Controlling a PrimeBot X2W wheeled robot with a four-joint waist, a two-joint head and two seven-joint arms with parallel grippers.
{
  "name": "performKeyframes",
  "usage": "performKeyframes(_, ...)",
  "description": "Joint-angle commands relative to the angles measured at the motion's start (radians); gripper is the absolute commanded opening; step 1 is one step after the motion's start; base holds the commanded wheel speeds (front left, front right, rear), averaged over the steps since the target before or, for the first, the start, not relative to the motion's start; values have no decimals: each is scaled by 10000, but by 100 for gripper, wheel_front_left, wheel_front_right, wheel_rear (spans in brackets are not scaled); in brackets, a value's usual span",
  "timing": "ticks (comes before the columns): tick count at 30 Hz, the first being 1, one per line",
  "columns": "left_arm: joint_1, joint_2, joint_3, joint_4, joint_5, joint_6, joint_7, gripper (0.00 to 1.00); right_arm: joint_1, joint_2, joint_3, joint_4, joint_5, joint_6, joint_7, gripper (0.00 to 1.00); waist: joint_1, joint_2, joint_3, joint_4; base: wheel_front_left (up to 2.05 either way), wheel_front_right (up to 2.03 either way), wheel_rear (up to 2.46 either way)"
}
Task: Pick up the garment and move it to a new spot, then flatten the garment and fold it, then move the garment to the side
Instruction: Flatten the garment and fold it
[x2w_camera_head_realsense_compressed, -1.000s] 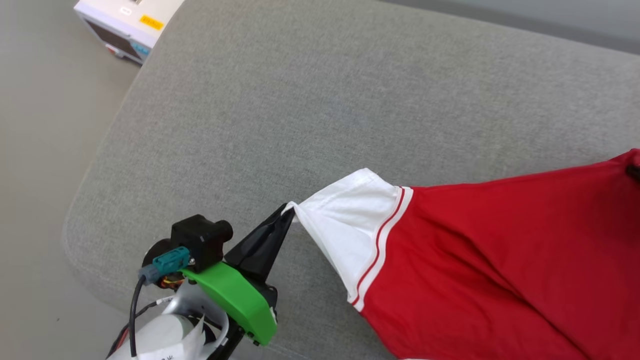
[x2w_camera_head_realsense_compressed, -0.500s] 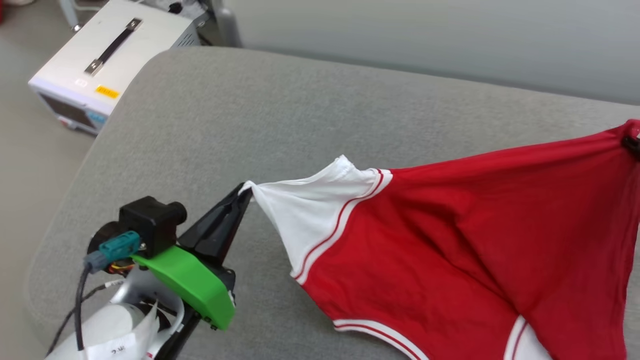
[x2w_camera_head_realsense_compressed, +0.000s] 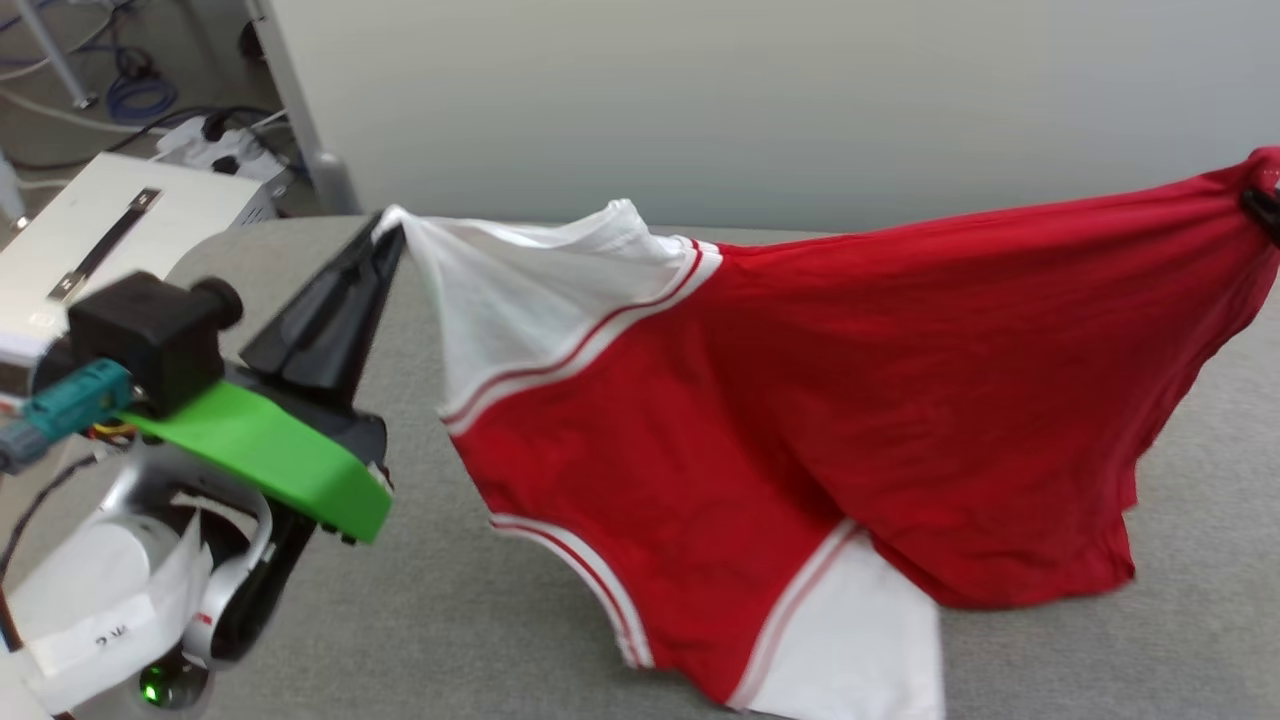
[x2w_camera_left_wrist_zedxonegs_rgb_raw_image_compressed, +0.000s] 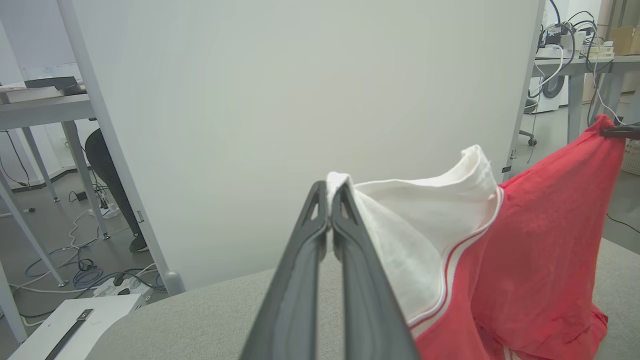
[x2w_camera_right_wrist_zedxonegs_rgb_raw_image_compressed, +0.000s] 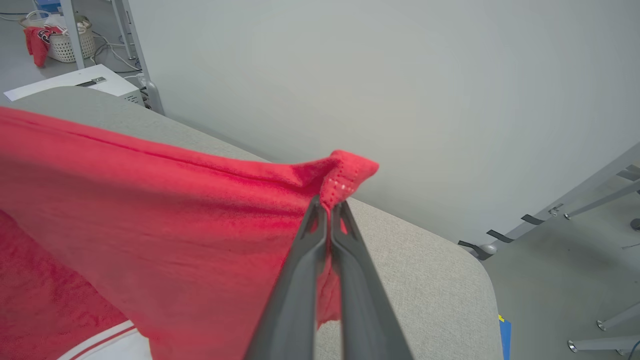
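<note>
Red cloth (x2w_camera_right_wrist_zedxonegs_rgb_raw_image_compressed: 37, 42) drapes over a white basket (x2w_camera_right_wrist_zedxonegs_rgb_raw_image_compressed: 75, 50) beyond the garment (x2w_camera_right_wrist_zedxonegs_rgb_raw_image_compressed: 150, 200).

The garment (x2w_camera_head_realsense_compressed: 800, 400) is soft knit cloth, matt red with white sleeves. The surface (x2w_camera_head_realsense_compressed: 450, 620) wears grey woven fabric, matt and slightly rough. The left tool (x2w_camera_head_realsense_compressed: 393, 225) looks like dark matt plastic; its green bracket (x2w_camera_head_realsense_compressed: 270, 460) is smooth plastic with a slight sheen. The far panel (x2w_camera_head_realsense_compressed: 750, 90) is smooth and matt.

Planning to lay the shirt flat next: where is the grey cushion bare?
Bare: the cushion between the left hand and the hanging edge of the garment, and the strip right of its hem, below the right hand. Crowded: front middle, where the lower white sleeve hangs low.
</note>
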Motion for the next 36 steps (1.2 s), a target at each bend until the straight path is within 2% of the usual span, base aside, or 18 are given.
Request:
performKeyframes(1, -384, -50, 145, -43, -10, 90, -103, 0, -185, 65, -99, -219, -29, -7, 70, 0, 1, -1, -453, -621, 0, 0, 0)
performKeyframes(8, -1371, -228, 681, 121, 123, 244, -442, 0, -306, 453, -463, -903, -23, -7, 321, 0, 1, -1, -405, -1159, 0, 0, 0)
performKeyframes(14, -2429, -213, 1055, 340, 200, 74, -632, 0, -618, 609, -838, -1282, -205, -7, 311, 0, 1, -1, -2, -1517, 0, 0, 0)
performKeyframes(19, -3720, -54, 1387, 545, 194, -111, -419, 0, -1091, 719, -1236, -1463, -267, -7, 332, 0, 1, -1, 891, -1684, 0, 0, 0)
performKeyframes(24, -5909, 384, 1371, 1208, 412, -835, 218, 0, -2368, 784, -1766, -1537, -618, -7, 55, 0, 1, -1, 2458, -1829, 0, 0, 0)
performKeyframes(29, -7736, 689, 1232, 2057, 604, -1549, 777, 0, -3836, 939, -1761, -1055, -939, -7, -260, 0, 1, -1, 3839, -1957, 0, 0, 0)
performKeyframes(36, -10679, 628, 797, 4419, 1288, -2693, 865, 0, -6071, 1165, -772, 568, -1723, -7, -1299, 0, 1, -1, 5542, -2109, 0, 0, 0)
